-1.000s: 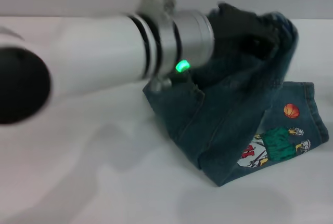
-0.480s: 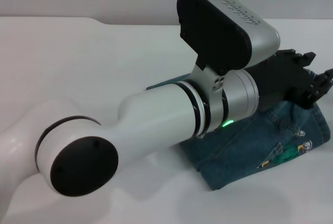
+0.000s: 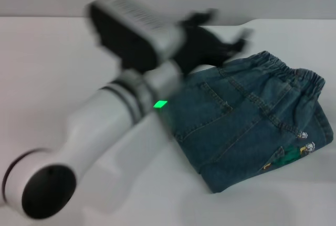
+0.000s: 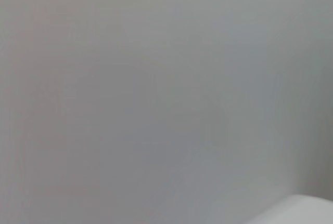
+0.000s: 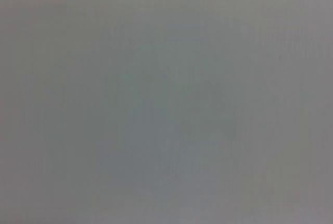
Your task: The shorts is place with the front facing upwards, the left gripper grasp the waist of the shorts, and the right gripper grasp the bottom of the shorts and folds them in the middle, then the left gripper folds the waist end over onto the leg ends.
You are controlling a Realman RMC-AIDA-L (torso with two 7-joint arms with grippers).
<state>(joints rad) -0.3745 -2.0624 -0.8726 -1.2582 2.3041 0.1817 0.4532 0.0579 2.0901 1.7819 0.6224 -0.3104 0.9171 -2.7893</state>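
- The shorts (image 3: 247, 121) lie folded on the white counter (image 3: 63, 58), right of centre in the head view.
- Leg ends (image 3: 273, 165) sit at the right, under the waist, cartoon prints (image 3: 294, 150) partly showing beneath the folded-over layer.
- The waist of the shorts (image 3: 294, 74) lies on top, toward the far right.
- My left pincer (image 3: 223, 37) hangs apart from the denim, beyond its far left edge; it is opening.
- Both wrist views show plain grey, with a white shape in the lower right corner of the left one.
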